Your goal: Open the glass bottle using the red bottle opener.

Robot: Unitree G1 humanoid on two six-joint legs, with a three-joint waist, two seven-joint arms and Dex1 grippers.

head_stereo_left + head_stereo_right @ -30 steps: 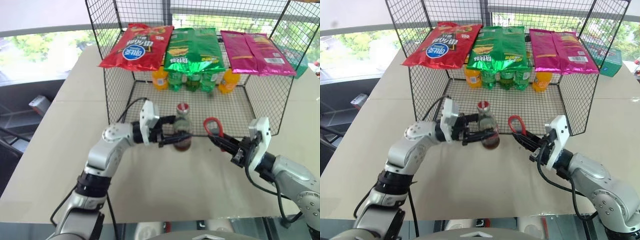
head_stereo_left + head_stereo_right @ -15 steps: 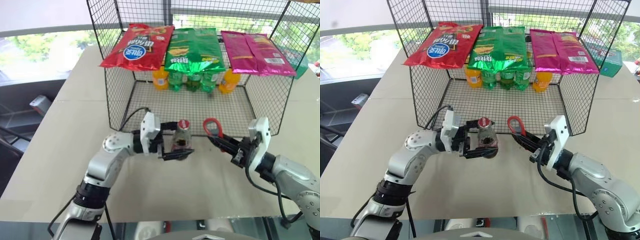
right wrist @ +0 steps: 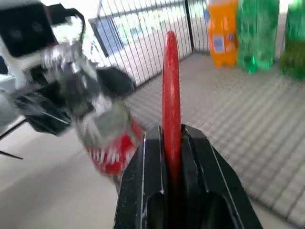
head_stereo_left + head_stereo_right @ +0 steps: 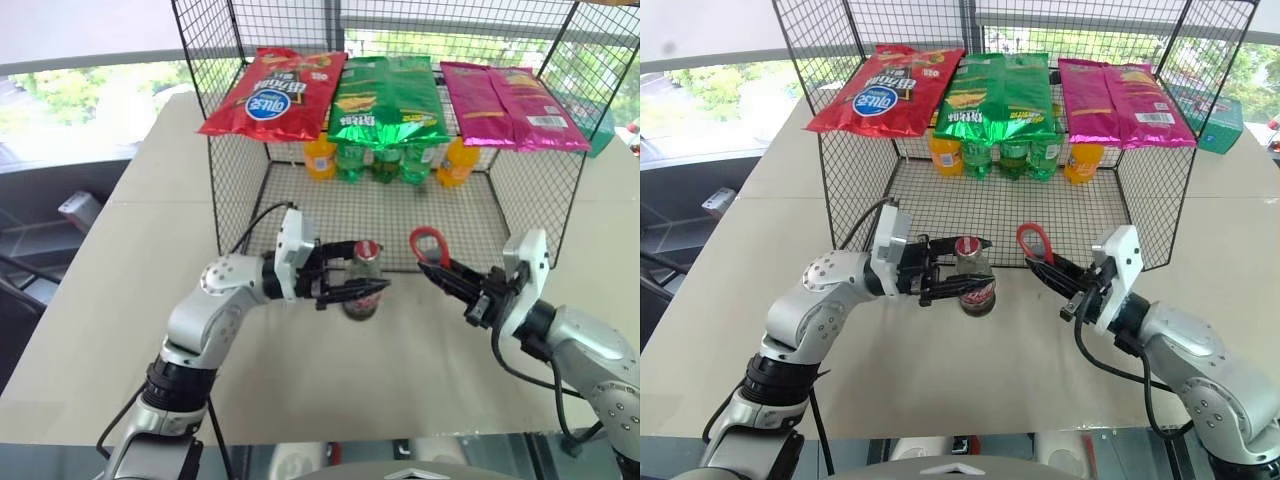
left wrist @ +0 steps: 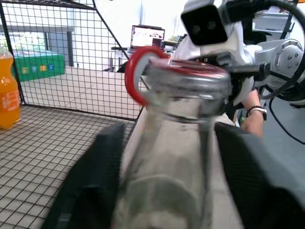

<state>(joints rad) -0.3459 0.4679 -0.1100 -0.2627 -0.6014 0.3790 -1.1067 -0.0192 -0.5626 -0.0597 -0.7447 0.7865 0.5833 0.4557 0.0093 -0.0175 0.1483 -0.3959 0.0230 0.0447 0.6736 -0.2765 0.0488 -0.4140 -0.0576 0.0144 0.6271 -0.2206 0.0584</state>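
Note:
The glass bottle (image 4: 361, 296), with a red label and a red cap, stands about upright on the table in front of the wire rack. My left gripper (image 4: 368, 268) reaches in from the left, closing on its shoulder, one black finger (image 5: 93, 183) on each side of the glass bottle (image 5: 174, 157). My right gripper (image 4: 456, 276) is shut on the handle of the red bottle opener (image 4: 428, 243). The ring points up, a short way right of the cap. From the right wrist, the red bottle opener (image 3: 170, 86) stands edge-on between the fingers, with the glass bottle (image 3: 112, 140) beyond.
A wire mesh rack (image 4: 235, 190) stands behind, with chip bags (image 4: 385, 100) on top and orange and green plastic bottles (image 4: 385, 162) at its back. A green box (image 4: 1220, 120) sits far right. A person's hand (image 5: 252, 121) shows past the table's edge.
The bottle, tilted in my left gripper half a second ago, now stands more upright with the fingers higher on it. My right gripper has risen slightly and rolled, keeping hold of the opener.

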